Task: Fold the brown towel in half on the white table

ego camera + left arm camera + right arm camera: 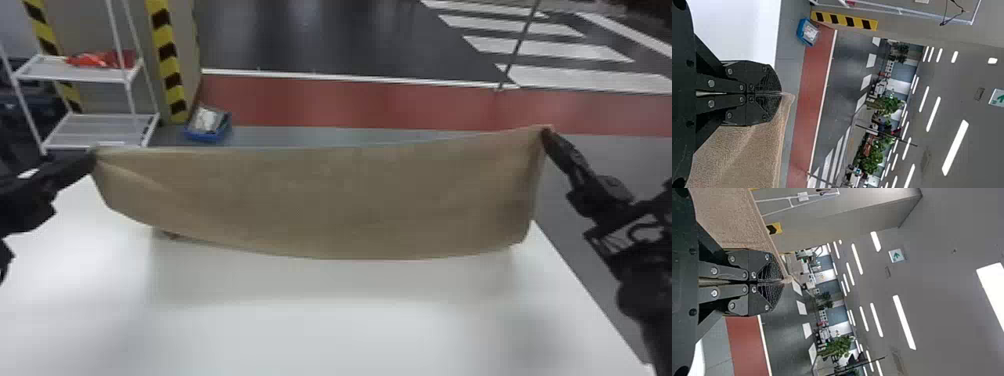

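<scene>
Brown towel (350, 200) is up in the air over the bench (310, 330), strung right across the middle of the frame. Biggest thing first, so the bench: it's white, takes up most of the bottom of the frame, and has a soft grey shadow just below the towel. The towel's next, and it's a wide hanging sheet. Its top edge dips a little between the held corners and the right end sits higher than the left. There are a few creases fanning out from the left corner, and the bottom edge bows downward. Can't tell if any of it is touching the bench.

Behind all that, upper left, there's a white rack (75, 76). Then the grippers: the left gripper (94, 157) is at the left side of the frame, fingers (768, 80) pressed together on one top corner. The right gripper (546, 134) is over on the right, fingers (770, 268) also closed up tight on the other top corner. Smaller stuff: a blue bin (202, 135) on the floor, upper left, and something red (100, 60) on the rack's upper shelf.
</scene>
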Controlling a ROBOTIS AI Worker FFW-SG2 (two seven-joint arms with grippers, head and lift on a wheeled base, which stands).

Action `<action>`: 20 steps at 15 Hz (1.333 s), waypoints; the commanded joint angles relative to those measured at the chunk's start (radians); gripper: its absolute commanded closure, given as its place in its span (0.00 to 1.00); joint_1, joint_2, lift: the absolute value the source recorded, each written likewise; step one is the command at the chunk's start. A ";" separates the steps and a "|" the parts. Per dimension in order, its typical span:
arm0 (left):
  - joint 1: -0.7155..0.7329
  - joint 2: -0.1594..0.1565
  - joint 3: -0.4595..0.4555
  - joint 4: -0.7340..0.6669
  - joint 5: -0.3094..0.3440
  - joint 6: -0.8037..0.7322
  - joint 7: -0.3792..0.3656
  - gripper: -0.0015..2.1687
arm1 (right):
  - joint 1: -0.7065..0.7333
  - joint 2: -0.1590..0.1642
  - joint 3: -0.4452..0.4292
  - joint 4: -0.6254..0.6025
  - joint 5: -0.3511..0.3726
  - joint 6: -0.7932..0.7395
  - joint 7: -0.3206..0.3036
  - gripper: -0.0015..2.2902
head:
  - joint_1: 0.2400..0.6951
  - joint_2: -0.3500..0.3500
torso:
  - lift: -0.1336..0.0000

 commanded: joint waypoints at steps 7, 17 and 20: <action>-0.476 0.035 -0.092 0.379 0.007 -0.045 -0.002 0.65 | -0.575 -0.014 0.076 0.587 -0.002 -0.060 0.012 0.48 | 0.40 0.39 | 0.08; -0.048 0.035 -0.033 0.167 0.079 -0.085 -0.115 0.65 | -0.148 -0.068 0.078 0.383 -0.139 0.002 0.243 0.48 | 0.59 0.36 | 0.08; 0.119 0.009 0.074 0.017 0.088 -0.079 -0.115 0.65 | 0.036 -0.074 0.029 0.221 -0.206 0.041 0.251 0.48 | 0.77 0.35 | 0.08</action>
